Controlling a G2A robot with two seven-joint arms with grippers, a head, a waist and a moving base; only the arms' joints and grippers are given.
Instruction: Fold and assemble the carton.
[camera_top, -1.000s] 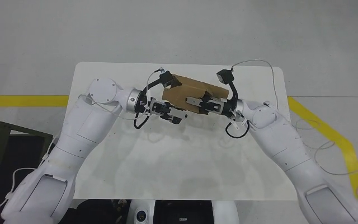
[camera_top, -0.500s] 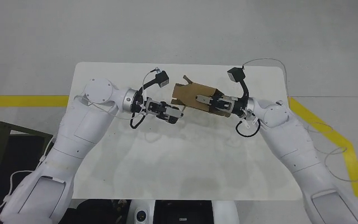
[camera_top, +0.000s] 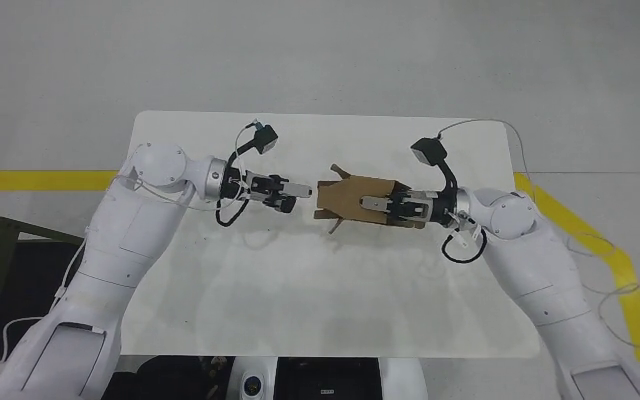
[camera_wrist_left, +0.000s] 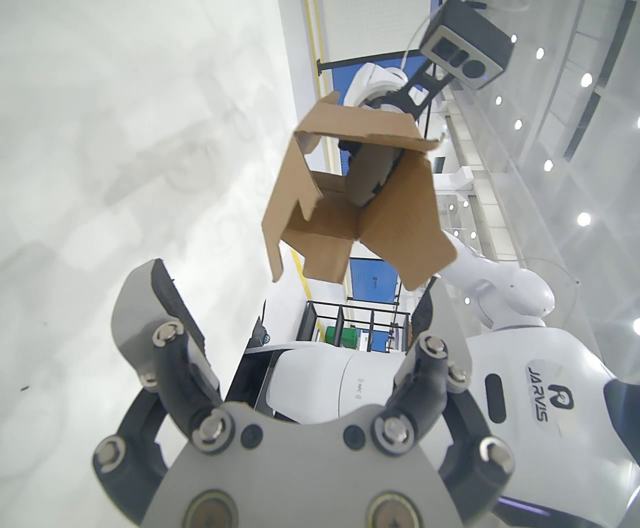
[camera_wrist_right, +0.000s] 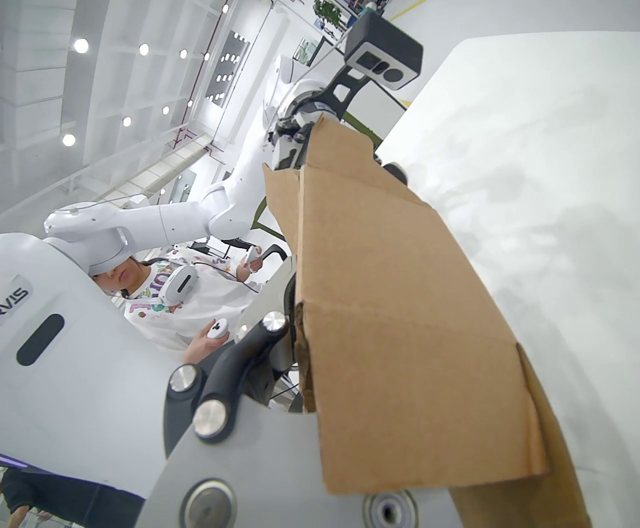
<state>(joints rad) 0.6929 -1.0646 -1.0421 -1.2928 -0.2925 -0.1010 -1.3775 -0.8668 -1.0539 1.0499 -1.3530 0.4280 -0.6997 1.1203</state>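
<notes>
The fingers (camera_wrist_left: 167, 305) of the left gripper (camera_top: 288, 198) stood apart, near the open end of the carton (camera_top: 350, 190), which the right gripper (camera_top: 380, 206) held clamped by one wall over the worktop (camera_top: 300, 300). Light, stiff and easily creased, it seemed best taken by a flap (camera_wrist_left: 410, 225) near the fold.
</notes>
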